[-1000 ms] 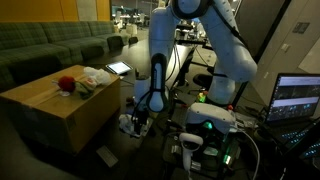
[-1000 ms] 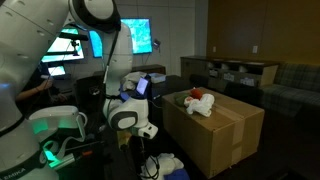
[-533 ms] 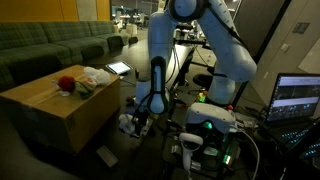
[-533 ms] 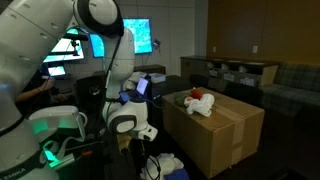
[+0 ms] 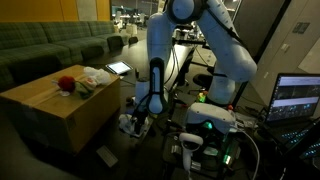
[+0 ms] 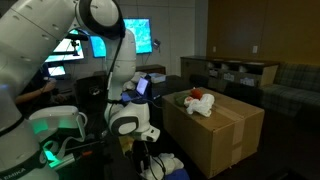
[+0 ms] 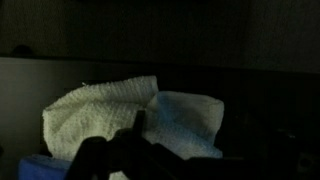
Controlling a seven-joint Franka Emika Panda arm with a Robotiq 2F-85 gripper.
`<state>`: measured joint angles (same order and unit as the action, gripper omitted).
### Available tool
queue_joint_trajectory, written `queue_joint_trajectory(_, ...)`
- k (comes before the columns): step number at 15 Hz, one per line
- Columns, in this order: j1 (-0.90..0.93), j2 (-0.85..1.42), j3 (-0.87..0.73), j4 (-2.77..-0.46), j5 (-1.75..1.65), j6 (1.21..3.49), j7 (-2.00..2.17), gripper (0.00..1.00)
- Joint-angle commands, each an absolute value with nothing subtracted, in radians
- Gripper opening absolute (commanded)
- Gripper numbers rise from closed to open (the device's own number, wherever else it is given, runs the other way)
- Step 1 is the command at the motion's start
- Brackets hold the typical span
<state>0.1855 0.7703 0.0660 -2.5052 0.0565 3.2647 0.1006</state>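
Both jaws of the gripper point(image 5: 138, 123) stand spread, gripping nothing, low beside the cardboard box point(image 5: 60, 105); a pale cloth point(image 7: 100, 118), on a dark surface, lies just ahead in the dim wrist view.

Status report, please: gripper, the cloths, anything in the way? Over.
Gripper open, low beside the cardboard box. White towel and pale blue cloth just ahead, not gripped. Nothing seen in between.

Cream towel point(image 7: 95, 118), pale-blue cloth point(image 7: 190, 122), brown box point(image 5: 50, 108), red item point(image 5: 66, 84).
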Motion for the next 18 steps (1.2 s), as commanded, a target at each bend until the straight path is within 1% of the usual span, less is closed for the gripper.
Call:
queue_joint_trajectory(1, 0.195, 0.807, 0.052, -2.471, 0.045, 3.282, 0.072, 1.0)
queue_joint_trajectory(11, 0.179, 0.878, 0.049, -2.399, 0.045, 3.249, 0.055, 1.0)
queue_joint_trajectory(17, 0.199, 0.887, 0.023, -2.381, 0.053, 3.242, 0.063, 1.0)
queue_joint_trajectory(18, 0.201, 0.889, 0.02, -2.379, 0.053, 3.241, 0.064, 0.95)
